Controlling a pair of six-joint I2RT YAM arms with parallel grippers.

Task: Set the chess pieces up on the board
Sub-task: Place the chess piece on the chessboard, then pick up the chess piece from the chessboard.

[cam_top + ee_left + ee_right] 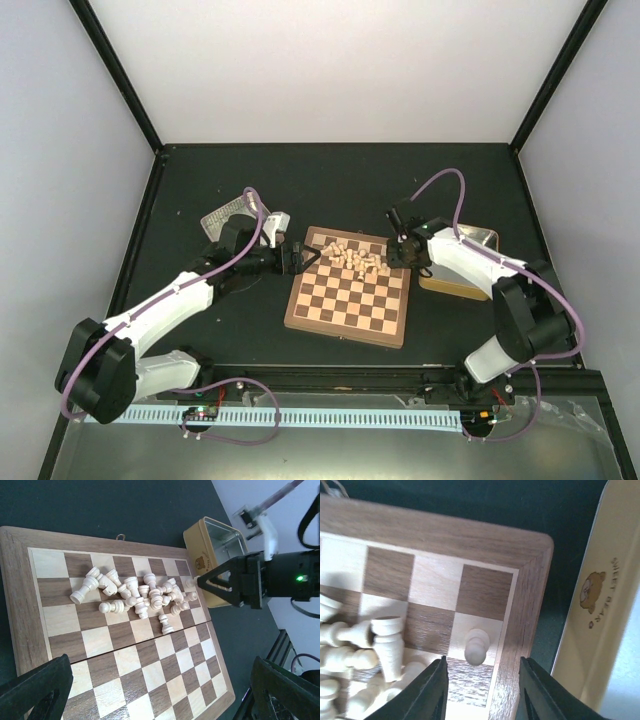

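The chessboard [350, 300] lies mid-table. A heap of pale chess pieces [357, 258] lies toppled on its far rows, also in the left wrist view [140, 595]. One pawn [476, 646] stands upright on a light square by the board's right rim [520, 625]. My right gripper [482, 667] is open just above that pawn, a finger on each side, not touching. It shows in the top view [397, 250] and the left wrist view [207, 582]. My left gripper [303, 258] is open and empty at the board's far left edge, fingers [35, 690] wide apart over the board [150, 680].
A yellow metal tin [462, 262] stands right of the board, close to the right arm; it also shows in the right wrist view [600, 610] and left wrist view [212, 545]. A clear lid [232, 212] lies behind the left arm. Black frame rails border the table.
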